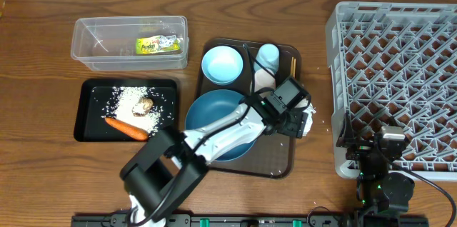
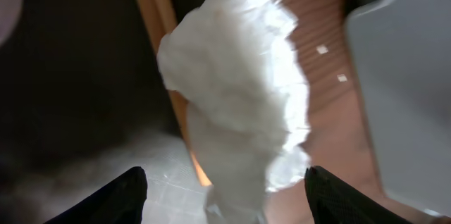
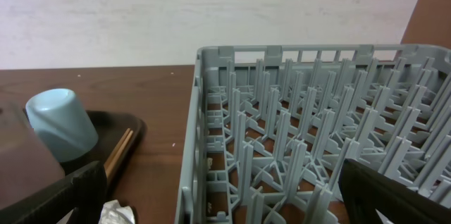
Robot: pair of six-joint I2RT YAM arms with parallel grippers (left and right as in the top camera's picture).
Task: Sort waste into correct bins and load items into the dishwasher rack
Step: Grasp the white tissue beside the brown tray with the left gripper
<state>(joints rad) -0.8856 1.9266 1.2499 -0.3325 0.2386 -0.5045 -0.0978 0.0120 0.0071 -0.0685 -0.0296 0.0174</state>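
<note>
A crumpled white tissue (image 2: 239,90) lies at the right edge of the dark-brown serving tray (image 1: 282,163). My left gripper (image 1: 303,120) hangs open over the tissue (image 1: 310,125), which sits between the spread fingers (image 2: 120,196) without being clamped. My right gripper (image 1: 382,135) is open and empty at the front left corner of the grey dishwasher rack (image 1: 335,27). The blue plate (image 1: 214,109), bowl (image 1: 223,64), pale-blue cup (image 1: 268,57), pinkish cup (image 1: 264,78) and chopsticks (image 1: 292,64) are on the serving tray.
The clear tub (image 1: 86,41) holds the green-yellow wrapper (image 1: 158,43). The black tray (image 1: 89,123) carries rice (image 1: 132,98), a brown lump (image 1: 145,104) and the carrot (image 1: 125,127). In the right wrist view the rack (image 3: 211,62) fills the right, with the cup (image 3: 60,129) at left.
</note>
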